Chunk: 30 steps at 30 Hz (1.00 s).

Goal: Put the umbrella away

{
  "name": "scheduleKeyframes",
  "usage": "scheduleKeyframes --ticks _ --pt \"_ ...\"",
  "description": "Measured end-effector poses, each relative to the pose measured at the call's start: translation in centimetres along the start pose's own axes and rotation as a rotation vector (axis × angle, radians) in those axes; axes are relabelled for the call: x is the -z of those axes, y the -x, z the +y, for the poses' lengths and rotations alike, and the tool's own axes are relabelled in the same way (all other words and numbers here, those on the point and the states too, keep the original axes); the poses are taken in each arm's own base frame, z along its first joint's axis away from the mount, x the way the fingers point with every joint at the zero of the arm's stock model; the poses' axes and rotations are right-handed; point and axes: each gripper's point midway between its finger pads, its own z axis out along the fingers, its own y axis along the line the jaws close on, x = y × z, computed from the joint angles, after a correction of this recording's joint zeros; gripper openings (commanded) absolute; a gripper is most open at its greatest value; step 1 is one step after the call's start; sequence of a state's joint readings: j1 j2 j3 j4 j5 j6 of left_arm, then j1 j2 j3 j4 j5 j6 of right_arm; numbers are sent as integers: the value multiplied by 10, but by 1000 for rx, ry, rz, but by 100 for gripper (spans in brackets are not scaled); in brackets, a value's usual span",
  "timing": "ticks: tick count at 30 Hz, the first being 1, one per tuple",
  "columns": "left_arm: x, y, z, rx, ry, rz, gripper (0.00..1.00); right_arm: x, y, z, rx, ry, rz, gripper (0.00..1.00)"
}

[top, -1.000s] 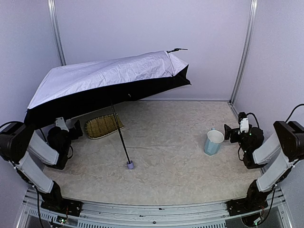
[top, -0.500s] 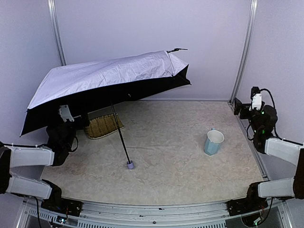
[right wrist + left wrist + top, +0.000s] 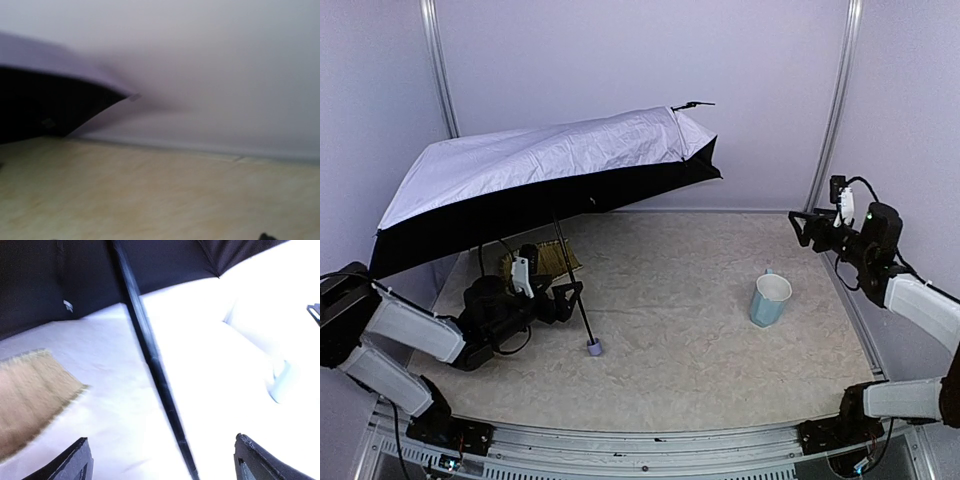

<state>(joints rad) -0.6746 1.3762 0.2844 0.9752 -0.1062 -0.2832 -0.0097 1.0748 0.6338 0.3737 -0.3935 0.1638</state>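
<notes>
Swung the left arm in toward the umbrella [image 3: 520, 165] over the last second, bringing the left gripper [image 3: 568, 291] low under the canopy [image 3: 620, 140] and right up beside the shaft [image 3: 570, 268], a little above the handle knob [image 3: 593, 347]. Seen through the left wrist camera with fingers [image 3: 75, 462] set wide apart and the shaft running up between them, apparently untouched. Raised and turned the right arm as well: carried the right gripper [image 3: 798, 226] up to face the umbrella's right rim, well apart from it, beyond the light blue cup [image 3: 770, 298]. Could not tell whether that gripper stood apart or together, having caught only a blurred sliver of it in its own camera.

Found the umbrella itself unmoved: fully open and tilted, knob resting on the table [image 3: 700, 330], left rim dipped low, straw tray [image 3: 548, 260] lying just behind the shaft.

Judged this as the approach to a grip on the shaft, left side first. Nothing clamped yet and the canopy not yet folded, so barely started. Probably called next for closing on the shaft to steady it, then bringing the right gripper across to help collapse the canopy. Worth minding the tilt, too: might tip the whole umbrella with a careless nudge.
</notes>
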Motion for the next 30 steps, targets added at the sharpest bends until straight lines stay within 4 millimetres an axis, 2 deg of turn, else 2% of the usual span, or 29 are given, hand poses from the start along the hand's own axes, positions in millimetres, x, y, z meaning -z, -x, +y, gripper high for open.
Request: scheduleKeyframes --ticks 2,6,9,11,12,16,18,25,27,30 --pt "-13 -12 -7 23 -37 26 93 -6 -7 16 -28 61 36 82" --pt "-25 -11 -7 106 -74 -24 71 -11 -10 56 -45 180 67 79" --pt "-30 -15 -7 154 -105 -47 67 -13 -13 82 -41 249 83 76" --pt "-33 -25 -9 178 -130 -39 60 -15 -18 97 -42 287 99 74" --pt "-36 -32 -11 189 -144 -26 53 -16 -21 106 -42 308 112 73" --pt "-50 -48 -21 246 -209 -3 11 -25 -29 143 -38 402 151 69" --pt "-50 -45 -27 265 -241 -16 0 -26 -32 166 -39 459 162 68" --pt "-48 -42 -46 305 -286 13 0 -41 -40 266 -52 709 197 64" --pt "-48 -41 -59 303 -308 34 0 -52 -30 296 -79 792 178 63" --pt "-42 -31 -88 298 -375 43 0 -68 -10 330 -148 890 135 61"
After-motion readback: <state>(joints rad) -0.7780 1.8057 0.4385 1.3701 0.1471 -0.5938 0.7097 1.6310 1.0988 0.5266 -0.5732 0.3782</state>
